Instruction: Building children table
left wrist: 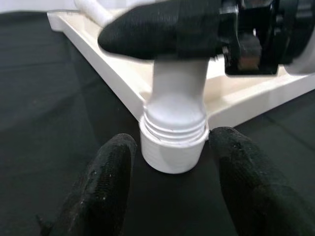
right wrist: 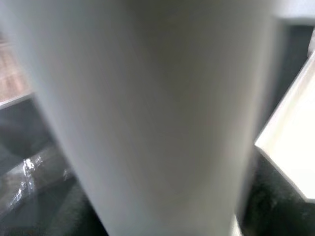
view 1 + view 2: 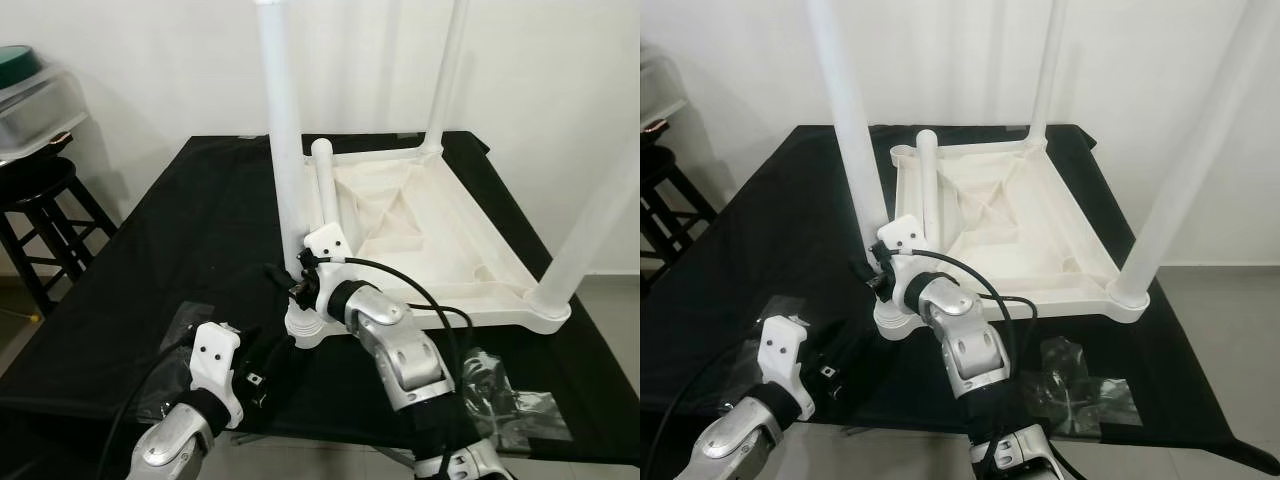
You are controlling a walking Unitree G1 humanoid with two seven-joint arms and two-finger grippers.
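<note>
While right pincer (image 3: 300,283) grips it, near leg (image 3: 281,120) stands upright.

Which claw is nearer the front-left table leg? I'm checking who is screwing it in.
The right claw: it is closed around the front-left table leg just above its threaded base. The left claw sits open, short of that corner socket.

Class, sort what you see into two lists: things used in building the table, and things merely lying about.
In use: upturned white plastic tabletop; white tubular leg at the near corner socket; right gripper; left gripper.

Lying about: clear plastic wrapping; black wooden stool.
</note>
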